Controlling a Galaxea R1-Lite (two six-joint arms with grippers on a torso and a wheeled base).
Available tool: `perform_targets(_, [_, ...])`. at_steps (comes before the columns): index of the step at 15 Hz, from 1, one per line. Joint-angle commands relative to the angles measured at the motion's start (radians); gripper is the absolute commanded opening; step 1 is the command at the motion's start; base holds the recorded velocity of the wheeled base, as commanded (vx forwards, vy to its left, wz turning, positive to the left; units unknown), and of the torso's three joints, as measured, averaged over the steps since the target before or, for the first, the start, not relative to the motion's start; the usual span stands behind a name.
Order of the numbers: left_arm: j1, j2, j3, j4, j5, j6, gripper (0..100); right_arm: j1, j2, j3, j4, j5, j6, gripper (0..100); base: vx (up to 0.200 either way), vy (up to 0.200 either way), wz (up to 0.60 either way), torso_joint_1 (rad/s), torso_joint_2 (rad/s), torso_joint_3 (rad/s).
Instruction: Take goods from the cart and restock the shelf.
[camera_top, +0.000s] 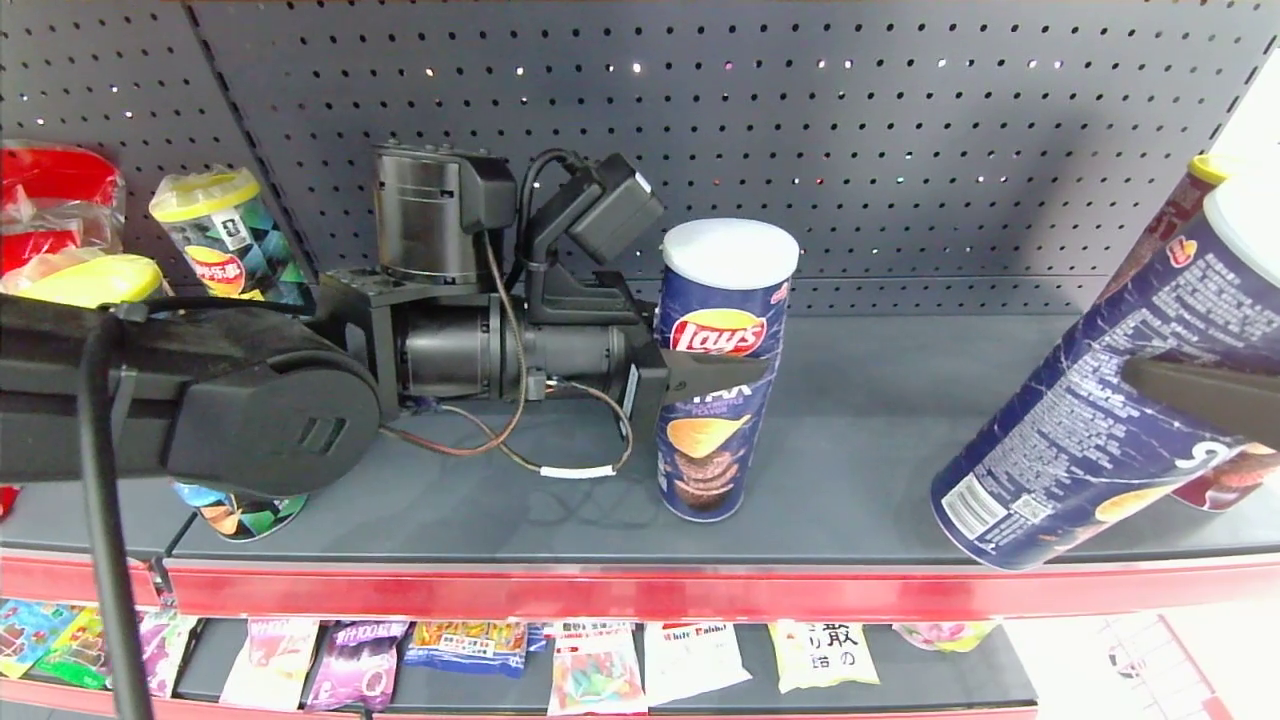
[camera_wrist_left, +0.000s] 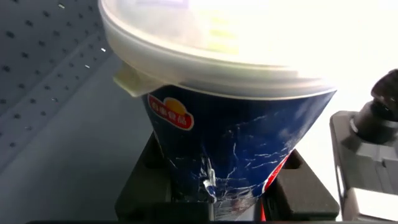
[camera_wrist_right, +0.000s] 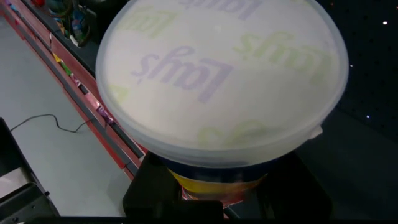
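While the left gripper (camera_top: 700, 375) reaches in from the left, its jaws are pinched on the middle of an upright chip can (camera_top: 725, 300). This can stands on the grey shelf (camera_top: 870, 430), a little behind the red front lip (camera_top: 700, 590) and well forward of the pegboard (camera_top: 900, 150).

At the right, the right gripper (camera_top: 1200, 395) has its jaws clamped around a tilted chip can (camera_top: 1080, 420). That can's lid leans up and to the right, and its bottom rim hangs at the front lip; whether it touches the shelf I cannot tell. A yellow-capped can (camera_top: 1185, 205) stands just behind it.

Bare shelf lies between the two blue cans, and more behind the upright one up to the pegboard. A yellow-lidded tub (camera_top: 225, 240) stands at the far left, behind the left arm. Snack packets (camera_top: 600, 665) line the lower shelf.
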Motion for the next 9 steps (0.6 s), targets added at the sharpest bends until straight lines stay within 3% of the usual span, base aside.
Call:
perform_targets(1, [-0.012,0.013,-0.003,-0.001,-0.006,0.000,0,0.000,0.002,0.000,0.000,0.001,0.000,0,0.000,0.000,0.00,0.000,0.00,0.000])
perform_targets(6, [-0.023,0.007,0.032,-0.008,-0.040,-0.003,0,0.000,0.003,0.000,0.000,0.001,0.000,0,0.000,0.000,0.00,0.000,0.00,0.000])
perform_targets(9, [-0.023,0.008,0.069,-0.067,-0.040,-0.003,0,0.000,0.005,0.000,0.000,0.001,0.000,0,0.000,0.000,0.00,0.000,0.00,0.000])
